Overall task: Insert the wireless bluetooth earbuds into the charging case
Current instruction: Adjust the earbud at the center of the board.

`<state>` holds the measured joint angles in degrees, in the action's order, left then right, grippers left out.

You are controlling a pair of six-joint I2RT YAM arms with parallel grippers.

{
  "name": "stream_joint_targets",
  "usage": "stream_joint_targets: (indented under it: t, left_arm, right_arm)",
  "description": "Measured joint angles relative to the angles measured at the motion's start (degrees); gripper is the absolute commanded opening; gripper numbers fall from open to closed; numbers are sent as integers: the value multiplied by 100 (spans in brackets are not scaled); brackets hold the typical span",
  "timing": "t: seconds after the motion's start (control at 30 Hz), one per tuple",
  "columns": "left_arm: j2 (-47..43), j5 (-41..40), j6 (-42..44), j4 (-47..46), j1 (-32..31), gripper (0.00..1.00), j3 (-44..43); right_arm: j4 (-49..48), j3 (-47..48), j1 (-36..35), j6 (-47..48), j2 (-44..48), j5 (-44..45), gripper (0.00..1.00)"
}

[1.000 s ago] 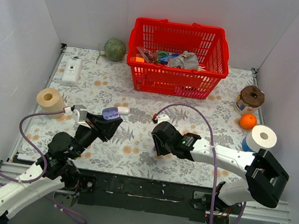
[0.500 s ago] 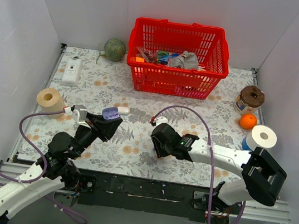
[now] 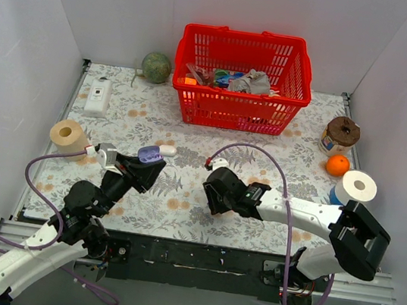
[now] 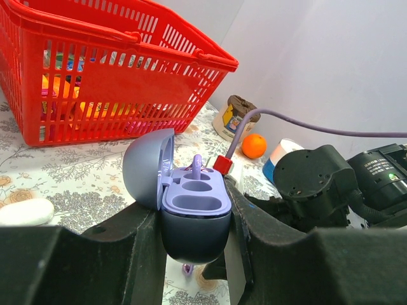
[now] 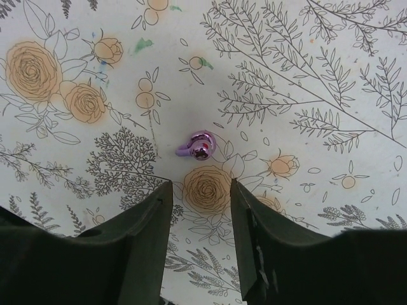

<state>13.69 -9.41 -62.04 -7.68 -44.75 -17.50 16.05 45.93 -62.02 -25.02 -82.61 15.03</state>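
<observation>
My left gripper [image 3: 142, 166] [image 4: 194, 223] is shut on the charging case [image 3: 149, 154] [image 4: 194, 213], holding it upright above the table with its lid open. A pale purple stem [image 4: 197, 166] stands up from the case's far socket, and the two nearer sockets are bare. One earbud [image 5: 198, 146], glossy purple, lies on the floral cloth. My right gripper [image 3: 209, 195] [image 5: 200, 187] hangs open over the cloth, and the earbud lies just beyond its fingertips, untouched. The same earbud [image 4: 187, 269] shows under the held case in the left wrist view.
A white oval pebble [image 3: 167, 149] [image 4: 25, 211] lies beside the case. A red basket [image 3: 238, 100] [image 4: 127, 70] stands at the back. A paper roll [image 3: 68, 134] is at the left. Another roll [image 3: 358, 187], an orange [image 3: 337, 165] and a jar [image 3: 341, 135] are at the right.
My right gripper has shifted slightly left over the cloth and its jaws have spread wider. The left arm and the case have not moved.
</observation>
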Motion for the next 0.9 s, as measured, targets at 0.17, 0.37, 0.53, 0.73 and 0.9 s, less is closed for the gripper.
stream_joint_targets:
  t: [0.17,0.37,0.53,0.73,0.9]
  left_arm:
    - [-4,-7,-26,2,0,0,2]
    - [-55,-7,-37,39,0,0,2]
    - [-157,-26,-33,103,2,0,2]
    - [-234,-37,-35,127,2,0,2]
    - [-271,-72,-31,192,2,0,2]
  right_arm:
    - [-15,0,-33,-433,92,109,49]
    - [111,190,-79,-282,111,262,46]
    - [396,922,-79,627,-59,162,45]
    - [776,1475,-81,1845,-402,-249,43]
    - [1163,1694,-111,2664,-835,-516,41]
